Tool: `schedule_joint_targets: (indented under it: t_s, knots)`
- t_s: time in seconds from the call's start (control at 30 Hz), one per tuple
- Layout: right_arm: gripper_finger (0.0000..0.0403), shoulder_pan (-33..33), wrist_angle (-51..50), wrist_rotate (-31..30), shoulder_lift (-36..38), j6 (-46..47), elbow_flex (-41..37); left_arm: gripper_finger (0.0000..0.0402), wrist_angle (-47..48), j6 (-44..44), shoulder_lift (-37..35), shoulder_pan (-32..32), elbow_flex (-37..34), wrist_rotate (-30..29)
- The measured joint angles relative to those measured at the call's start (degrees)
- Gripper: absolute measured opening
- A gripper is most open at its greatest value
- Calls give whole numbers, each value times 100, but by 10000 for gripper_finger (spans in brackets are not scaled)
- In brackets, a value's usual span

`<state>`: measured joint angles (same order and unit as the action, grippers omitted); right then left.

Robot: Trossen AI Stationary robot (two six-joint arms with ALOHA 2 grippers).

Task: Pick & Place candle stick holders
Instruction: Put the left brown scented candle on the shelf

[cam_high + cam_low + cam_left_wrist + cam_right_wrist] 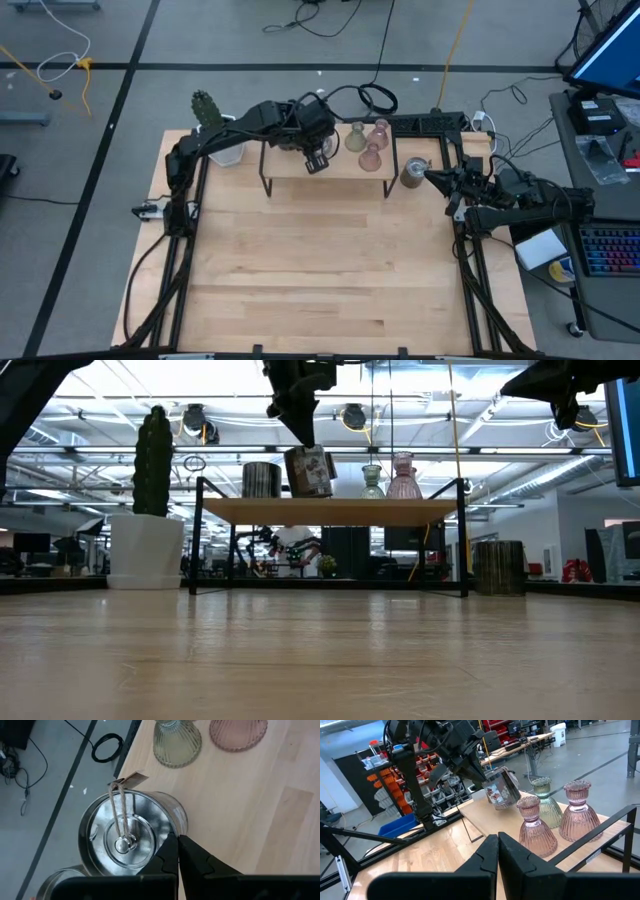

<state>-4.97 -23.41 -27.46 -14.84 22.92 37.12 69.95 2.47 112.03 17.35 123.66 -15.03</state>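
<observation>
A wooden shelf (335, 172) on black legs stands at the table's far side. On it are an olive-green holder (546, 796), two pale pink holders (536, 827) (578, 817) and a silver cup (262, 480). My left gripper (178, 840) is shut on a second silver cup (125, 837) with a paper tag (131, 780), held tilted over the shelf's left half. A third silver cup (415, 172) stands on the table to the right of the shelf. My right gripper (497, 845) waits shut beside that cup. My left gripper pinches the silver cup's rim wall (174, 827), one finger inside the cup and one outside. The fingers slant down from above. The cup (308, 470) hangs tilted just over the shelf top; whether its lower edge touches the board I cannot tell.
A white pot (147, 550) with a green cactus (153, 460) stands on the table left of the shelf. The table's near half (320, 280) is bare wood. Black frame rails (470, 270) run along both sides.
</observation>
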Motion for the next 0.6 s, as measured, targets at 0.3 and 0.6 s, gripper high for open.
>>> schedule_joint_targets:
  t_s: [0.3, 0.6]
  knots:
    - [4, 2, 0, -146, -1, 19, 0, 0, 0, 193, 0, 108, 0, -12]
    - [4, 0, 1, -145, -1, 2, 0, 0, -15, 388, 0, 122, 0, -99]
